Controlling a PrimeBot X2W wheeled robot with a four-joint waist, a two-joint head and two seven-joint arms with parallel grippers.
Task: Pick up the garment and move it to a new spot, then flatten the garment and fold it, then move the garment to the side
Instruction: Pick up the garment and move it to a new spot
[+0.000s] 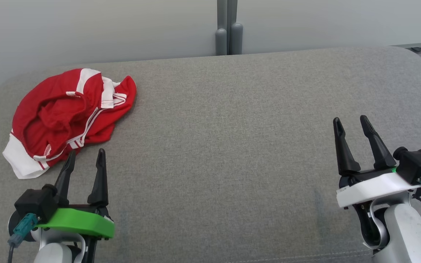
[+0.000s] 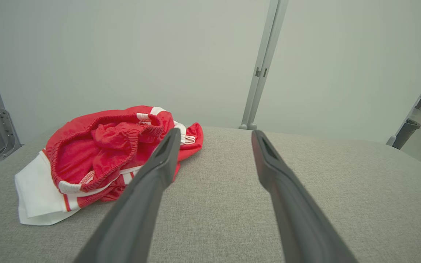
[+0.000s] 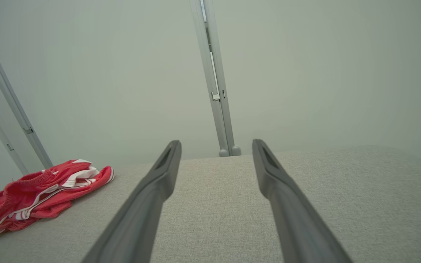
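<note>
Garment and both grippers, shown from the head and from each wrist. The garment (image 1: 68, 117), a red pair of shorts with white stripes and a white hem band, was seen crumpled in a loose heap at the far left of the grey cushioned surface (image 1: 232, 128), its elastic waistband turned upward and open. The left gripper (image 1: 87, 151) was held low at the near left, its two dark fingers spread wide with only bare upholstery between them; nothing was gripped. Its outer finger (image 1: 66, 171) was seen with its tip just beside the near edge of the garment, and in the left wrist view this finger was drawn across the front of the red cloth; whether cloth was touched could not be told. The right gripper (image 1: 350, 118) was held at the near right, well apart from the garment, its fingers likewise parted wide and closed on nothing, with the fingertips directed toward the pale wall (image 1: 86, 29) and the grey post (image 1: 228, 33) behind the surface.
</note>
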